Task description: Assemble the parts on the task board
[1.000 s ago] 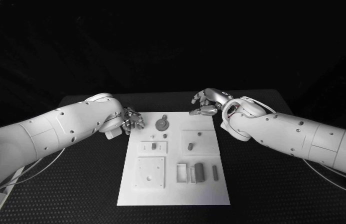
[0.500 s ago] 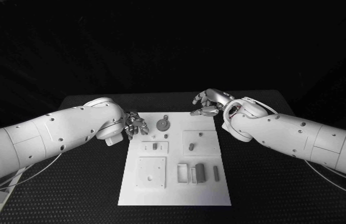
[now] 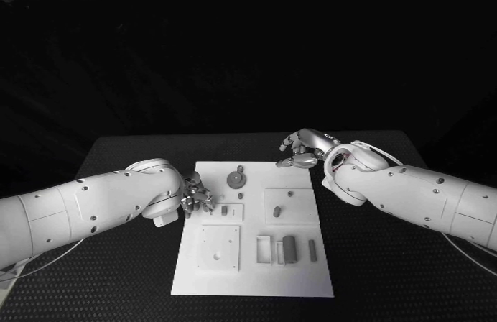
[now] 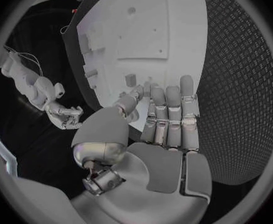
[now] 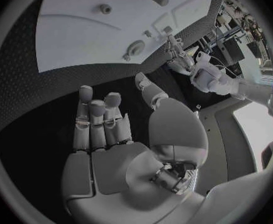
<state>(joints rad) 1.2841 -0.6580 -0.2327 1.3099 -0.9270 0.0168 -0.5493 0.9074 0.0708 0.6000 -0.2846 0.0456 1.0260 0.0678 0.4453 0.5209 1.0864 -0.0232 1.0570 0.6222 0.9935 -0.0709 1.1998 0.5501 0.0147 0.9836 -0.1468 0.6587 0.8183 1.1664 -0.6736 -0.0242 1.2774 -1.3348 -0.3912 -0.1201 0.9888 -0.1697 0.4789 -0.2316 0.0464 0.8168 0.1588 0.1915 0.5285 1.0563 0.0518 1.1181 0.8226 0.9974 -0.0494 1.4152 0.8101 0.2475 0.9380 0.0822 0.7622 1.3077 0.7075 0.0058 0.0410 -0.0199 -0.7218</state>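
On the black surface [image 3: 124, 157] our empty left hand [image 3: 198, 197], fingers apart, hovers at the task board [image 3: 252, 282] edge, ready to pick; right hand [image 3: 304, 149] empty too.

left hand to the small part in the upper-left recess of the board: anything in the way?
Nothing visible. The left hand hangs empty at the task board's left edge, and the small part stands just beside its fingertips, with bare white board between them.
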